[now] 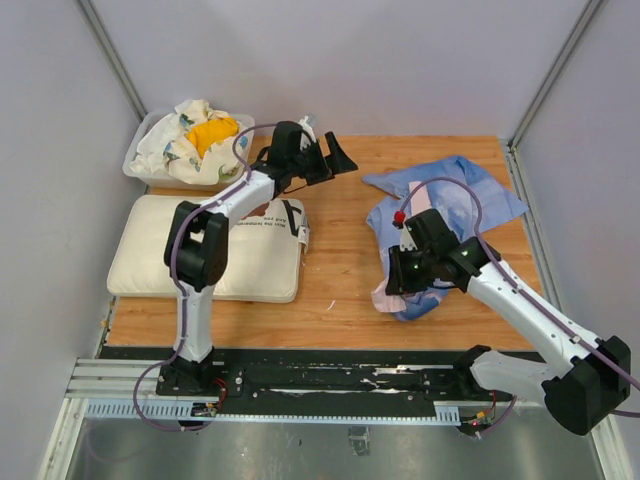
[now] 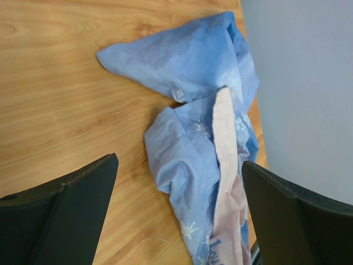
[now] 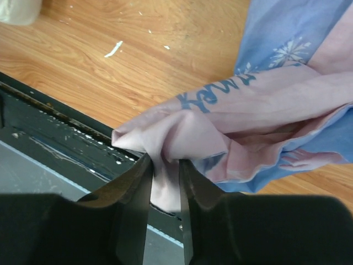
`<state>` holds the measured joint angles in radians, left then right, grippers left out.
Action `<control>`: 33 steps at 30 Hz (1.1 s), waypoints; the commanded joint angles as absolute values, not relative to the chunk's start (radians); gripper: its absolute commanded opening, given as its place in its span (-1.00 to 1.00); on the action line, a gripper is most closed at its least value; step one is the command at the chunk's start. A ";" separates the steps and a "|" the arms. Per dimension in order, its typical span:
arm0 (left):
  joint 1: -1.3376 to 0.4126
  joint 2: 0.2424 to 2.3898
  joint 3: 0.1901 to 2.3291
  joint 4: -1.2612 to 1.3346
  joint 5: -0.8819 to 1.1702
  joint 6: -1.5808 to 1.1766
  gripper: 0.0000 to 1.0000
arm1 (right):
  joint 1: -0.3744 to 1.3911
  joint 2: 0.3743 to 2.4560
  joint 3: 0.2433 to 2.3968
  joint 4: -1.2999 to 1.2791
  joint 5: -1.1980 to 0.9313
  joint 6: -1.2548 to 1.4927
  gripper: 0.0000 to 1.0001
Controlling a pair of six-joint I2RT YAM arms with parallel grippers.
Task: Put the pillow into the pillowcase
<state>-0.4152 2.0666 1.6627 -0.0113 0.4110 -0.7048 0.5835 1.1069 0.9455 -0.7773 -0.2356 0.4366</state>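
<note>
The cream-white pillow (image 1: 150, 262) lies flat at the left of the table, partly under my left arm. The light-blue pillowcase (image 1: 450, 195) lies crumpled at the right, its pink reverse showing at the near end. My right gripper (image 1: 397, 283) is shut on a pink fold of the pillowcase (image 3: 182, 138) at its near-left corner, lifted above the table, short of its front edge. My left gripper (image 1: 335, 160) is open and empty, held above the table's far middle, left of the pillowcase (image 2: 193, 138), which shows between its fingers (image 2: 71, 210) from above.
A clear bin (image 1: 140, 150) at the far left holds a white-and-yellow cloth bundle (image 1: 200, 135). Grey walls close the sides and back. A black rail (image 1: 330, 375) runs along the table's front edge.
</note>
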 commanded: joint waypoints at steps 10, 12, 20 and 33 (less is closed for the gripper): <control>-0.572 2.274 1.932 -0.172 0.488 -0.610 0.99 | 0.571 0.999 0.933 -0.836 0.010 0.533 -0.10; -0.585 2.305 1.971 -0.177 0.487 -0.614 0.99 | 0.567 0.972 0.923 -0.847 0.031 0.552 -0.10; -0.637 2.424 2.138 -0.251 0.493 -0.571 0.99 | 0.563 0.854 0.882 -0.917 0.106 0.628 -0.04; -0.703 2.512 2.175 -0.122 0.506 -0.603 0.99 | 0.562 0.671 0.915 -1.079 0.290 0.769 0.10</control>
